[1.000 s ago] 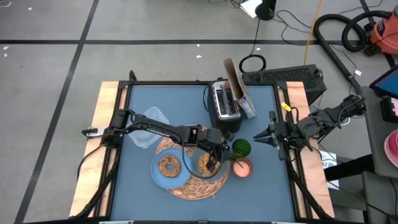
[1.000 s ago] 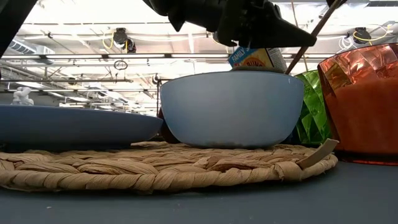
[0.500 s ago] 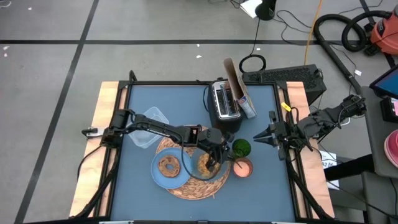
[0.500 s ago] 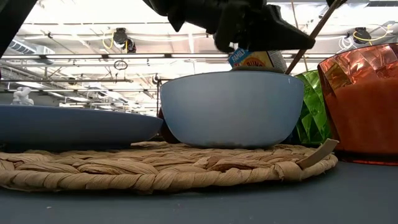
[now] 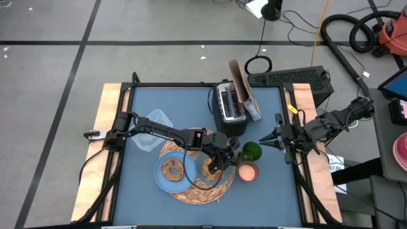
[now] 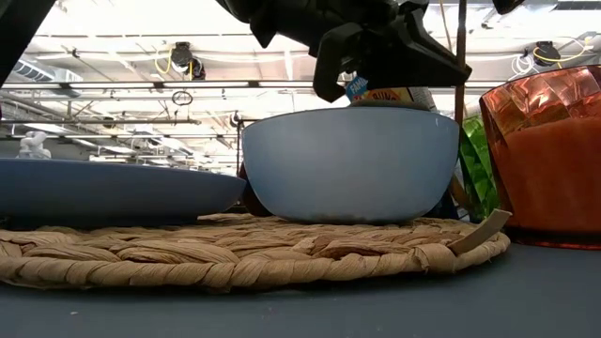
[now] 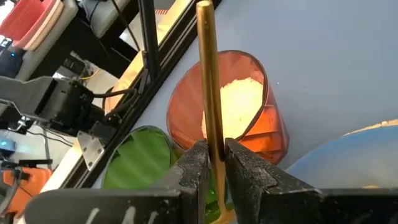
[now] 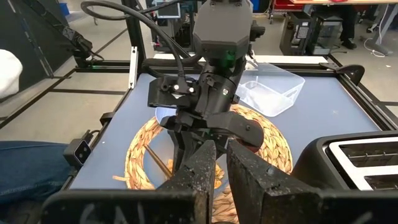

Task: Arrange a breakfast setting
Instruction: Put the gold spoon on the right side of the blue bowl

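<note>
- Our left gripper (image 5: 219, 159) is pinched tight on a thin golden-brown stick (image 7: 209, 93), which could be a spoon handle, though we cannot see its end
- It holds the stick nearly straight up over the light-blue bowl (image 6: 349, 164); we think this keeps the low end inside the bowl
- The bowl holds tan cereal (image 5: 208, 168) and sits on the round woven straw mat (image 5: 197, 191), so the food stays together in one spot
- Beside the bowl on the mat lies the light-blue plate (image 5: 162, 181) with the brown ring-shaped bagel (image 5: 172, 169) on it
- We cannot find the small dark-red fruit for sure
- Just past the bowl stands the orange-pink cup (image 7: 245, 106), at the mat's edge and close for drinking
- A green glass cup (image 5: 250, 151) stands next to it
- The clear square plastic tub (image 5: 152, 127) and the black-and-silver toaster (image 5: 230, 105) sit farther back, out of the way
- A cereal box (image 5: 245, 95) leans by the toaster
- Our right gripper (image 5: 268, 140) waits by the right edge of the blue table (image 5: 191, 105), with its fingers close together and nothing between them
- We think the setting is nearly done
</note>
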